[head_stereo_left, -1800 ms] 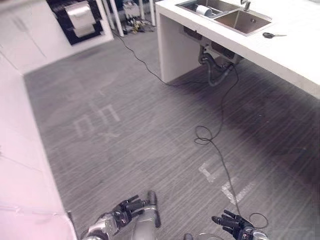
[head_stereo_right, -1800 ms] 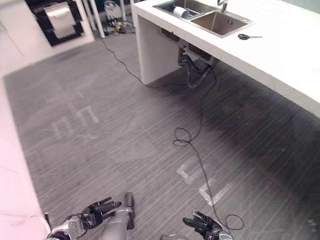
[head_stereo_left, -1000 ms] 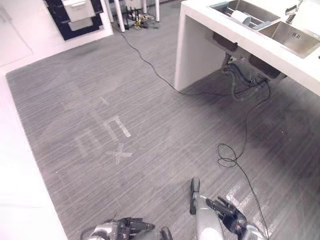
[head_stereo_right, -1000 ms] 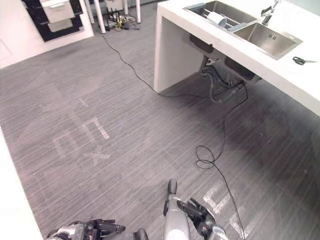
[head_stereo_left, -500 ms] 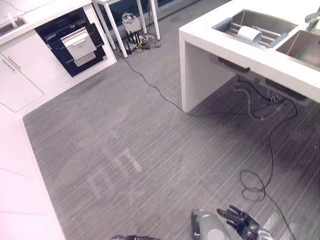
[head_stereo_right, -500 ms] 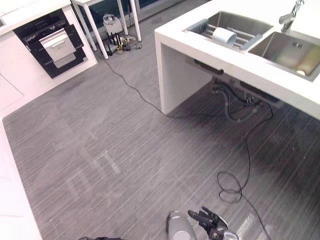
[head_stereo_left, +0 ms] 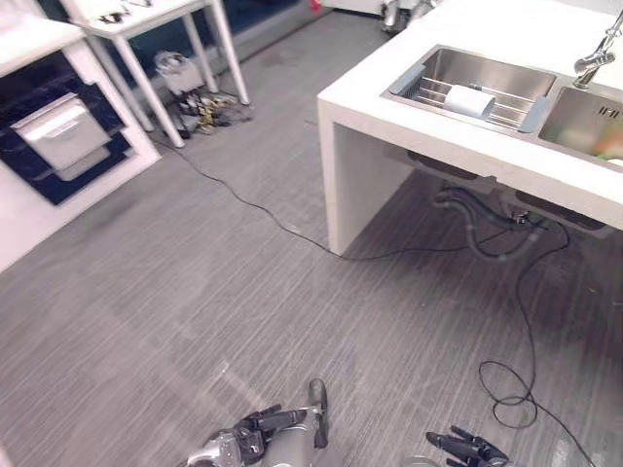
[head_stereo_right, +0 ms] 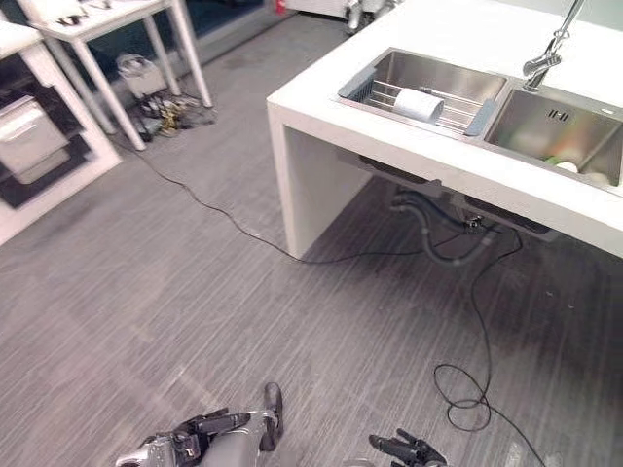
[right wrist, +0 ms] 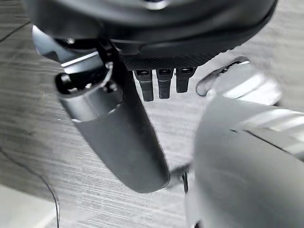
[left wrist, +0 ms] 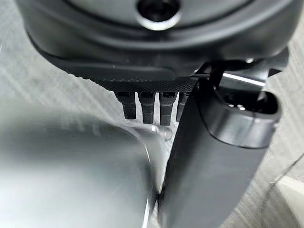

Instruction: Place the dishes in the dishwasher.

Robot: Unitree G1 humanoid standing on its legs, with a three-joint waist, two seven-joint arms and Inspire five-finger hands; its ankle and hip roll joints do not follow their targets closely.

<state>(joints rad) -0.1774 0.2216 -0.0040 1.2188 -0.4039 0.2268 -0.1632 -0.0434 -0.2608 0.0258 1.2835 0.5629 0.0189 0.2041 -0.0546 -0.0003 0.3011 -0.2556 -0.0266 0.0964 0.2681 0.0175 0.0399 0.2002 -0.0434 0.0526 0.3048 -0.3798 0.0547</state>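
Dish: white cup (head_stereo_left: pixel 470 100) on its side on the wire rack (head_stereo_left: pixel 434 92) in the left basin (head_stereo_left: pixel 487 70) of the counter sink, well apart from both hands.
Right basin (head_stereo_right: pixel 531 122): pale and greenish shapes (head_stereo_right: pixel 574 171) at the near side, too small to name; mostly cut off at the frame edge in the left eye view.
Dishwasher (head_stereo_left: pixel 58 146): dark opening with a silver front, far left among white cabinets; sliced by the frame edge in the right eye view.
Left hand (head_stereo_left: pixel 255 425): low over the grey floor, fingers nearly straight, holding nothing; in its own wrist view, fingertips (left wrist: pixel 145 105) and thumb (left wrist: pixel 213 156) apart, bare floor past them.
Right hand (head_stereo_left: pixel 469 449): at the bottom edge, partly cut off, fingers spread and empty; relaxed in its wrist view too.
Faucet (head_stereo_right: pixel 545 56): behind the two basins, spout running out of frame.
Table (head_stereo_left: pixel 146 19): white, thin legs; clutter (head_stereo_left: pixel 190 92) beneath, too small to identify.
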